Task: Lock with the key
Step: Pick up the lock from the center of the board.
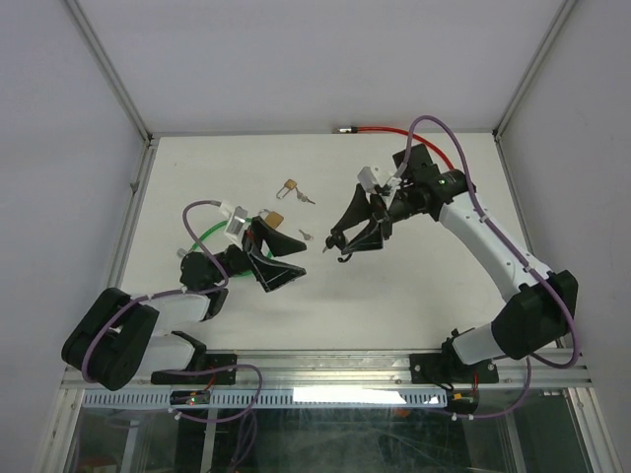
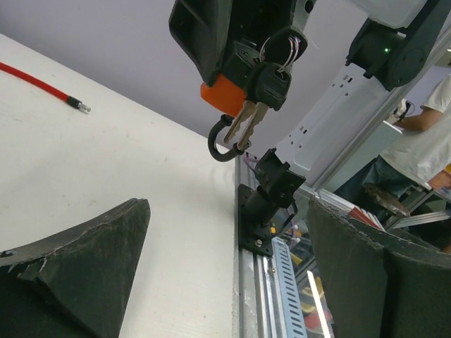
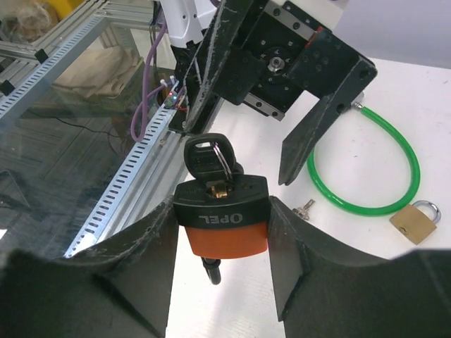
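the white, matte surface point(image 1: 197, 177) lies under both arms. the right tool point(image 3: 222, 211) is about half closed, its rough dark fingers pinching the flat sides of the padlock point(image 3: 224, 229) and holding it above the surface, opposite the left tool point(image 1: 296, 261), which gapes wide and holds nothing. the padlock's long axis runs across the fingers: the keyway end faces up, and the black curved shackle point(image 2: 222, 144) points away toward the surface. its blocky body is a black cap over smooth orange plastic. black-headed silver keys point(image 2: 257, 98) hang at the keyway end.
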Robot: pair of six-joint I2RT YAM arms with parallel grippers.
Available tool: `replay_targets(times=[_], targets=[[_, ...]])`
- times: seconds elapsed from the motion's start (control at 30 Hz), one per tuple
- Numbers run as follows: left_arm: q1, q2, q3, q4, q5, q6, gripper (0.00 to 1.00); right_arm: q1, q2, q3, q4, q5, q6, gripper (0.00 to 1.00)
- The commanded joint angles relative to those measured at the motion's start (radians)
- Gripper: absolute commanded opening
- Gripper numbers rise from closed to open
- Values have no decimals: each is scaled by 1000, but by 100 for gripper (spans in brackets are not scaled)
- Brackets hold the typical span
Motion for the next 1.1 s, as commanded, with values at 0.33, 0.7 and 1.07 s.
replay_targets(times=[0.33, 0.7, 1.07], targets=[[-254, -91, 13, 36, -401, 390, 99, 25, -173, -187, 910, 120, 1016, 0], [-378, 40, 135, -16, -507, 386, 83, 21, -198, -284, 1171, 158, 1233, 0], [-384, 120, 199, -59, -510, 346, 61, 3, -220, -369, 1399, 153, 1436, 0]])
